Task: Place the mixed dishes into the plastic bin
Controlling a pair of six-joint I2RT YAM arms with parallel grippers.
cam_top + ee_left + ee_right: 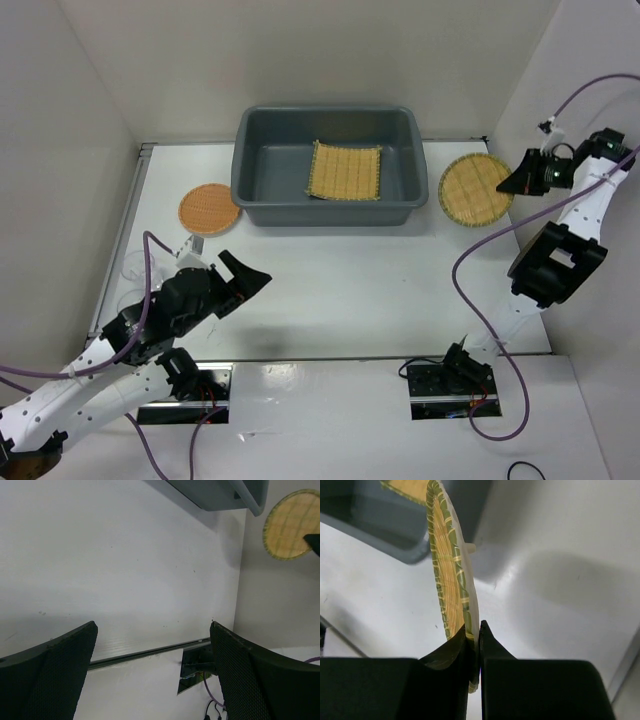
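The dark grey plastic bin (326, 203) stands at the back centre with the square tan mat (345, 171) lying inside it. The orange-brown round tray (209, 209) lies on the table just left of the bin. My right gripper (512, 184) is shut on the right rim of the yellow round tray (474, 188), right of the bin. In the right wrist view the gripper (474, 628) pinches the tray's rim (445, 580), seen edge-on. My left gripper (247, 276) is open and empty in front of the bin, as the left wrist view (152, 626) shows. A faint clear glass (131, 266) stands by the left arm.
White walls close the table on the left, back and right. The left wrist view shows the bin's corner (220, 492), the yellow tray (289, 525) and the table's front rail (150, 652). The right wrist view shows the bin (395, 525) beyond the tray.
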